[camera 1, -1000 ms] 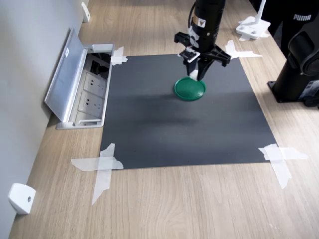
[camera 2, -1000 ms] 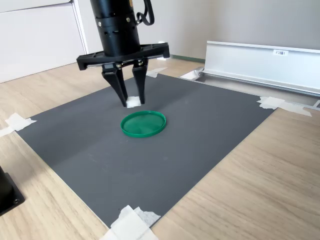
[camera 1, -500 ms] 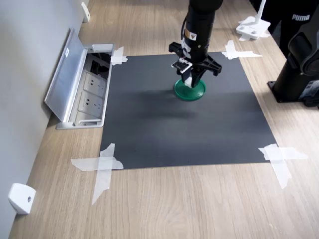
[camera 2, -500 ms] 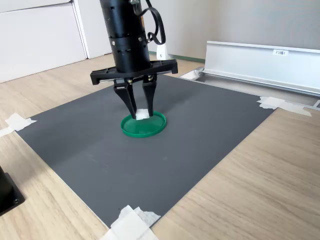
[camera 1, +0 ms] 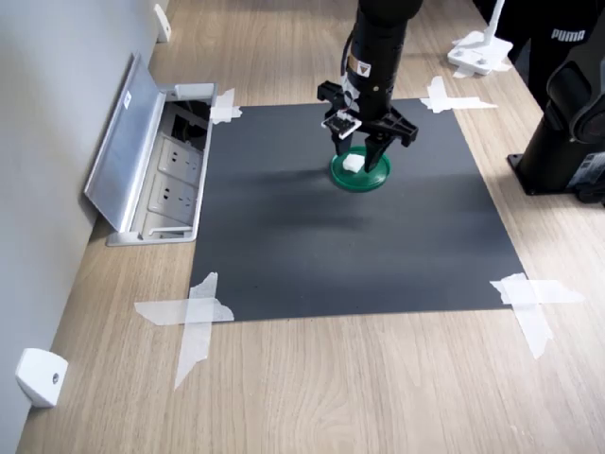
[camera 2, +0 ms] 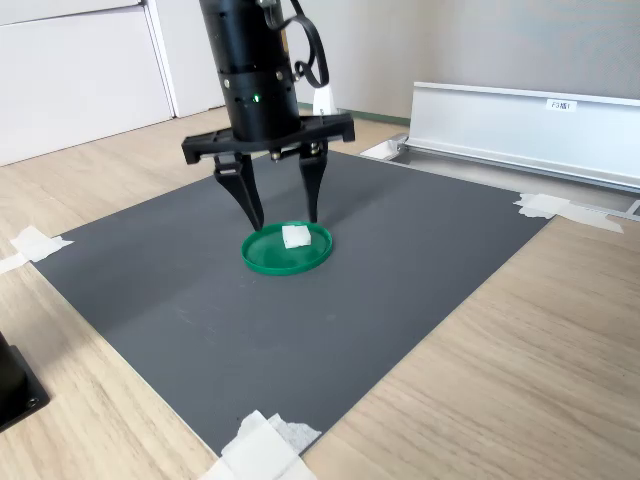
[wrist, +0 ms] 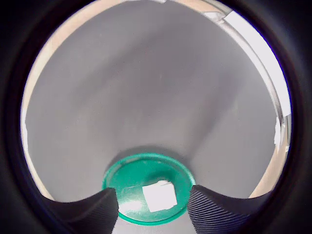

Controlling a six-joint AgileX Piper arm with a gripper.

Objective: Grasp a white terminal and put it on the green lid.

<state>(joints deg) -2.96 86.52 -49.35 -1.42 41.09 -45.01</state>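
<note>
The green lid (camera 1: pixel 373 177) lies on the dark grey mat (camera 1: pixel 312 246) in both exterior views. The white terminal (camera 1: pixel 352 164) rests flat inside the lid, free of the fingers. My gripper (camera 1: pixel 361 155) points straight down just above it and is open, one finger on each side of the terminal. The second exterior view shows the lid (camera 2: pixel 268 256), the terminal (camera 2: pixel 295 236) and the spread gripper (camera 2: pixel 284 221) with clear gaps around the block. In the wrist view the ribbed fingers (wrist: pixel 92 208) flank the terminal (wrist: pixel 158 197) on the lid (wrist: pixel 141 168).
An open floor socket box with a raised aluminium cover (camera 1: pixel 128 151) sits at the first exterior view's left. White tape strips (camera 1: pixel 194 312) hold the mat's corners. A black arm base (camera 1: pixel 567 142) stands at the first exterior view's right. A white wedge piece (camera 1: pixel 40 376) lies near the wall.
The gripper carried the terminal from beside the lid to over it, lowered, then opened. The terminal now lies loose on the lid.
</note>
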